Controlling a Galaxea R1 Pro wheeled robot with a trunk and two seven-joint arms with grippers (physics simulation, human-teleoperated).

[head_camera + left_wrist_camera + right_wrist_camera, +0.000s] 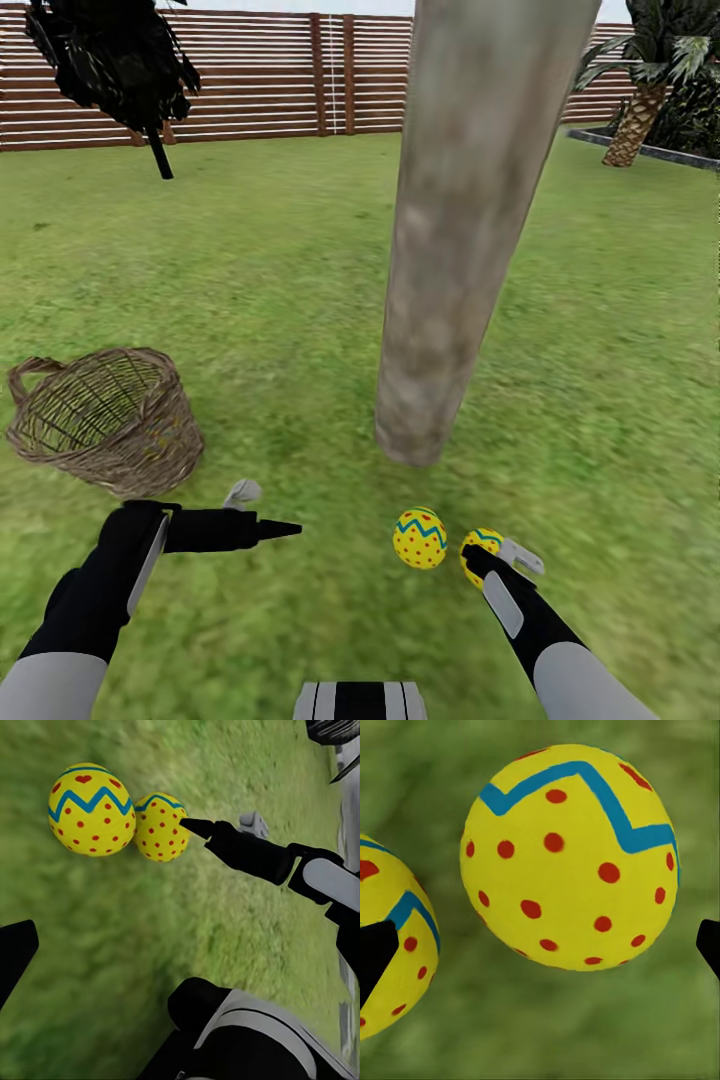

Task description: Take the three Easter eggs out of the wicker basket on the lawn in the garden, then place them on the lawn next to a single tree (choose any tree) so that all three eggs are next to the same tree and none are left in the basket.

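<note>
Two eggs (pixel 420 538) are lying on lawn (pixel 250 260) beside the tree (pixel 450 250). Right hand (pixel 478 558) is spreading around one (pixel 570 855): smooth, rounded, likely slippery; pinch its middle. Left hand (pixel 268 512) is hanging spread.

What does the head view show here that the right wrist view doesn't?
Head view alone: the woven basket on the grass, with yellow bits of an egg showing through its weave, the thick tree trunk, the fence and both arms, the left pincer included. Right wrist view alone: a close-up between the right pincer tips, which stand apart on either side of one egg without clamping it. Shared: that egg, a second egg beside it, and the grass.
</note>
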